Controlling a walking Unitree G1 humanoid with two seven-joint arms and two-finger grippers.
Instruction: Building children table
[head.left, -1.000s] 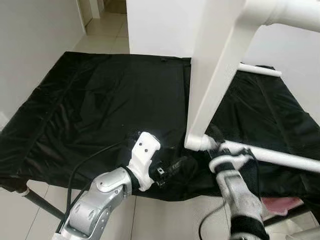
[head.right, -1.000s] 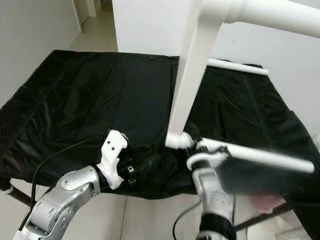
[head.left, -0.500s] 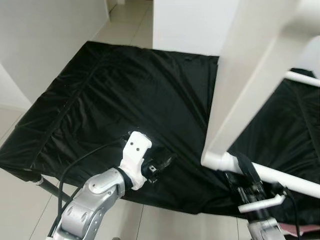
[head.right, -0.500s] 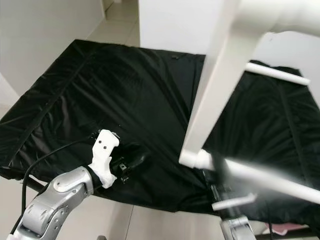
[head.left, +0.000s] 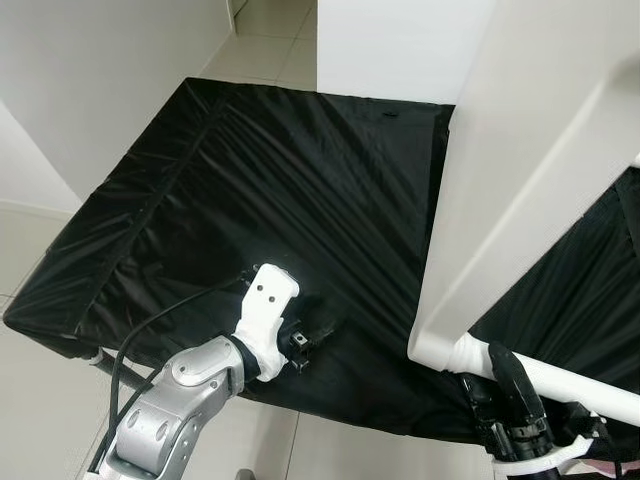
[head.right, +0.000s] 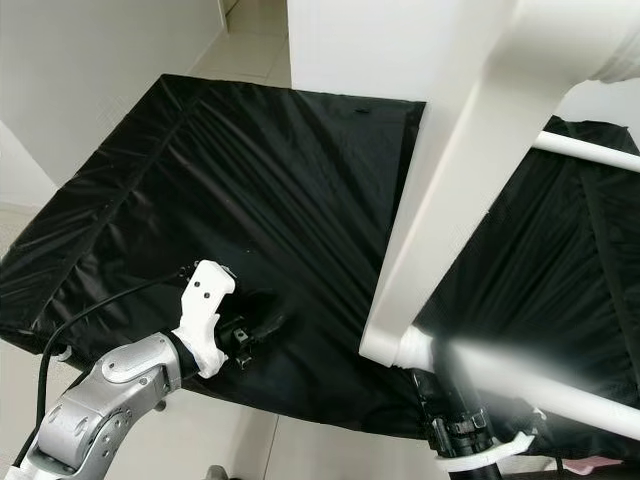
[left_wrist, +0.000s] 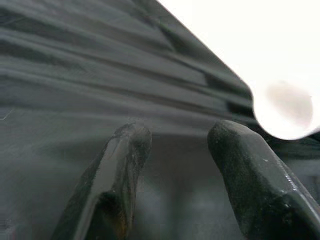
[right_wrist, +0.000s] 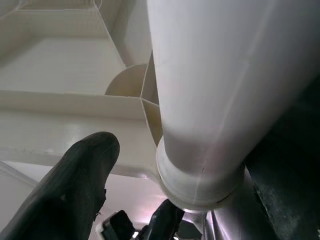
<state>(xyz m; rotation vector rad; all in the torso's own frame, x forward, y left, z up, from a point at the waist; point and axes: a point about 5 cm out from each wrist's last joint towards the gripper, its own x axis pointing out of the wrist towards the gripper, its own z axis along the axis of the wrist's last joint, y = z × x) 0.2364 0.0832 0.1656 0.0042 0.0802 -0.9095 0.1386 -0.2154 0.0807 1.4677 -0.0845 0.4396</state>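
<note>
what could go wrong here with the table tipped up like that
The white tabletop stands on edge on the black cloth, so it could slide or fall flat. The right gripper has the leg between its fingers close to its socket, and the far end sticks out unsupported, so a twist may lever the leg out. The left gripper is open near the corner, holding nothing, so it isn't steadying the tabletop.
</note>
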